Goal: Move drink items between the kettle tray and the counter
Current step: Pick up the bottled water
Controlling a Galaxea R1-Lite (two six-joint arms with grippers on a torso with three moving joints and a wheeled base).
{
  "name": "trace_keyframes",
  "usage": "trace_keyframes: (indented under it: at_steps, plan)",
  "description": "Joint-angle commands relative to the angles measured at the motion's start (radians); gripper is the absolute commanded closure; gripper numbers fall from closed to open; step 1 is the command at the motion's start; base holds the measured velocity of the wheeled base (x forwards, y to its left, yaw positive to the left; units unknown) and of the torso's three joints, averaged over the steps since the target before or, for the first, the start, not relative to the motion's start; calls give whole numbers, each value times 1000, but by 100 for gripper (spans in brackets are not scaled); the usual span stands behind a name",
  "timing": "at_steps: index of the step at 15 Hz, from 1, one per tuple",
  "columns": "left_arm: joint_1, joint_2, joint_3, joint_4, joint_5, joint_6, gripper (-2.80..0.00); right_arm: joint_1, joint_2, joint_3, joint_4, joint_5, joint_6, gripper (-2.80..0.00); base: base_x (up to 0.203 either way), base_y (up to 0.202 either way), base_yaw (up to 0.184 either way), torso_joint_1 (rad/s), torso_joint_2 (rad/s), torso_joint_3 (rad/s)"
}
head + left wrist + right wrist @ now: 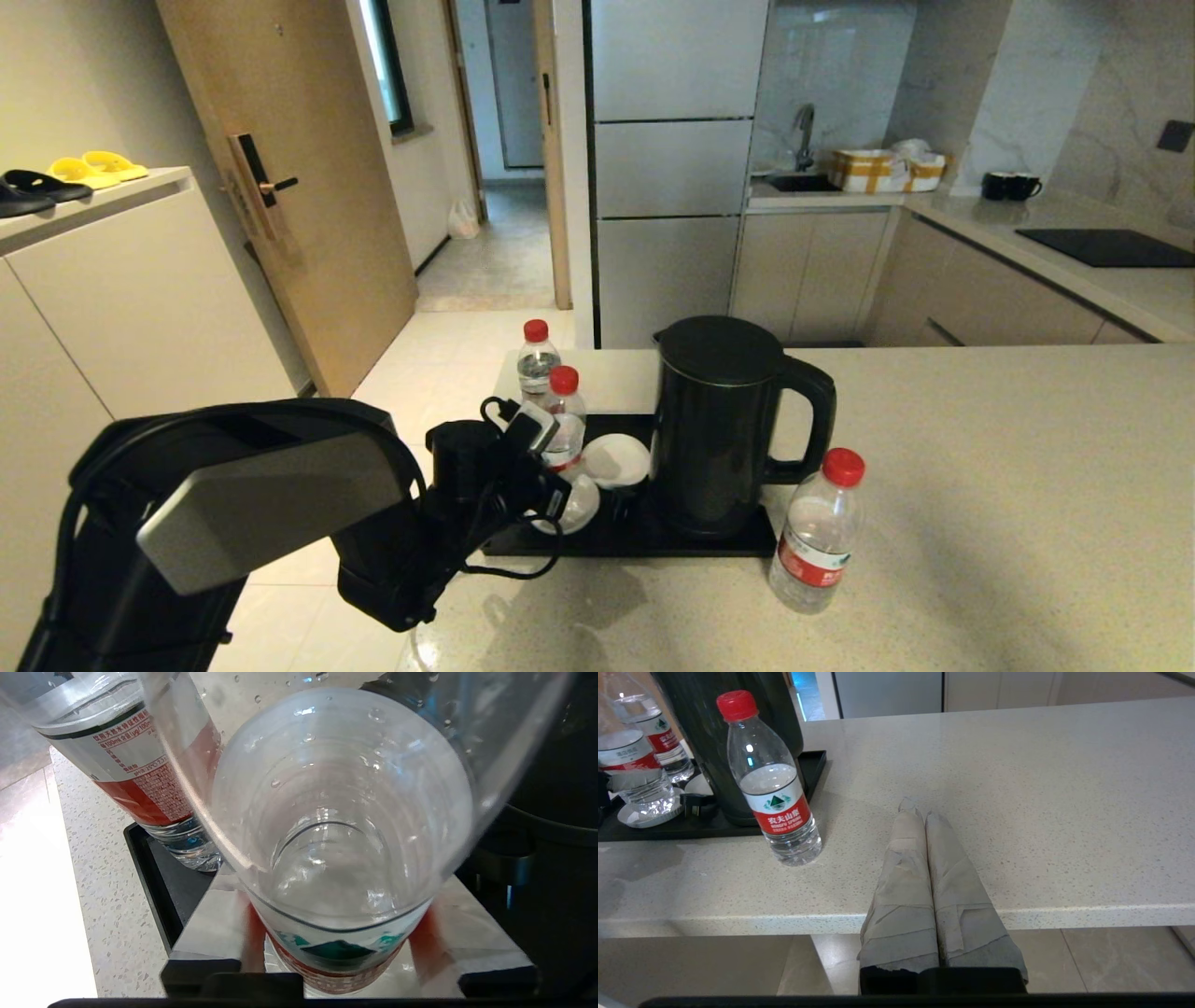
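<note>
Small apartment kitchen, with a speckled beige surface (980, 485) in front, a hob and sink on the far run, a pale cabinet with slippers (56, 177) off to the left

Near the left end of the surface, a black kettle tray (653, 543) carrying a black kettle (719, 425), white saucers (616, 460) and upturned cups

Three red-capped water bottles in view. Far bottle (538, 359) upright at the tray's back edge, seemingly just on it in the left wrist view. Middle bottle (564, 420) upright over the tray's left part, near the saucers. Third bottle (817, 532) upright on the bare surface, just off the tray's front right corner, beside the kettle handle

Left tool (546, 457) reaching in from the left at label height, pinching the middle bottle, with a taped pad pressed to each side of the label in the wrist view. Grip low on the body, probably to keep the bottle upright and steady; whether its base sits on the tray or is lifted, impossible to tell

Right tool (920, 812) out of the head view, held back over the near edge of the surface, taped fingers pressed together and holding nothing, well apart from the third bottle; likely parked to leave the left arm room

Judged from this: one bottle already on the surface, one in hand, one waiting
</note>
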Motion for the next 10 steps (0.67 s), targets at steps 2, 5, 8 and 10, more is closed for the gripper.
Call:
trace_keyframes:
  at_steps: [2, 5, 8, 10]
  plan:
    - [-11, -41, 23, -8, -3, -3, 0, 0, 1, 0, 1, -1, 1, 0, 0, 0, 0, 0, 0, 0]
    - [-33, -98, 59, -5, -3, -24, 0, 0, 0, 0, 1, -1, 0, 0, 0, 0, 0, 0, 0, 0]
    - [-46, -173, 83, 0, -3, -47, 0, 0, 1, 0, 1, -1, -1, 0, 0, 0, 0, 0, 0, 0]
    - [-57, -240, 106, 10, -2, -62, 0, 0, 1, 0, 1, -1, 1, 0, 0, 0, 0, 0, 0, 0]
